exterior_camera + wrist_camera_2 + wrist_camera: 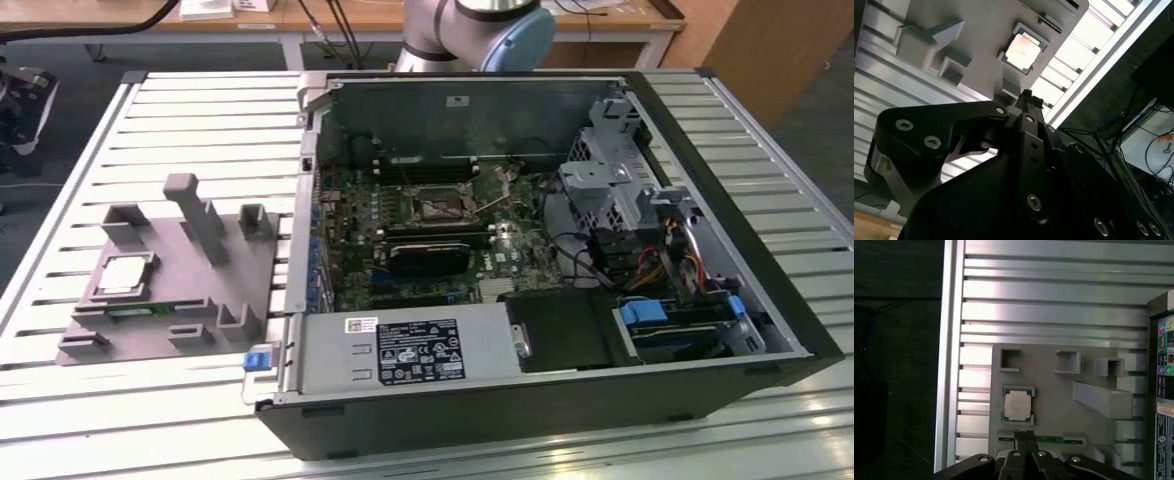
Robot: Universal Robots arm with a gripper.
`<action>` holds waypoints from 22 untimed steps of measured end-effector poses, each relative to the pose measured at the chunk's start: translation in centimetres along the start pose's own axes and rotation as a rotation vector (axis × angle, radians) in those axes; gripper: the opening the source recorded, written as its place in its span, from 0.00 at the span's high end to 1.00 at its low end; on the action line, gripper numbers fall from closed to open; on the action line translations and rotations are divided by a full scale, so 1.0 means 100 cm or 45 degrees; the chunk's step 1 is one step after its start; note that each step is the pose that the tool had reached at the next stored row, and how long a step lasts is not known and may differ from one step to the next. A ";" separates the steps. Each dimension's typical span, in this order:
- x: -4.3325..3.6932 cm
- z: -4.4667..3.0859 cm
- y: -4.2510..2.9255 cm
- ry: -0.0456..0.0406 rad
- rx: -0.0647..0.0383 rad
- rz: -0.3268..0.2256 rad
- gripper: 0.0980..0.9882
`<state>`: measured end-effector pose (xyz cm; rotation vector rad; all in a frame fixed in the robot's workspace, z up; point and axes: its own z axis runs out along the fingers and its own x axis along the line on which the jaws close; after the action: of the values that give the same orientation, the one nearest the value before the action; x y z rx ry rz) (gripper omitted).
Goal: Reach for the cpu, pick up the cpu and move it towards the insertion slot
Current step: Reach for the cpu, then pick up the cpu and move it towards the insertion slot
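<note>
Nearest the wrist cameras, the gripper point(1024, 433) has its two black fingers pressed together with nothing between them (the tips meet in a thin seam). Right at the tips, a narrow green circuit strip point(1051, 439) lies in a groove of the grey fixture point(1054, 395). The fixture's upright blocks and a long post point(1102, 399) stand off to one side, and nothing covers the chip. A square recess in the fixture holds the cpu point(1017, 405), lying flat with its silvery top up, just past the fingertips and untouched.

The fixture rests on the slatted aluminium table point(200, 120), at the exterior view's left of the open computer case point(534, 410). Inside the case, the insertion slot point(438, 203) sits on the motherboard point(350, 215), well apart from the cpu.
</note>
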<state>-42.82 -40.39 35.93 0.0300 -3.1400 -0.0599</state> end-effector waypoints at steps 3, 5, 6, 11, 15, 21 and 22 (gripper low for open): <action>0.0037 0.0013 0.0000 0.000 0.000 0.000 0.98; 0.0036 0.0019 0.0000 0.000 0.003 0.000 0.92; 0.0037 0.0024 -0.0001 0.000 0.003 0.000 0.85; 0.0044 0.0073 -0.0003 -0.001 0.003 0.000 0.65; 0.0047 0.0142 -0.0005 -0.001 0.003 0.000 0.45; 0.0051 0.0253 -0.0010 -0.001 0.003 0.000 0.38; 0.0050 0.0271 -0.0010 -0.001 0.003 0.000 0.38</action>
<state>-43.32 -40.40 33.21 0.0300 -3.1407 -0.0563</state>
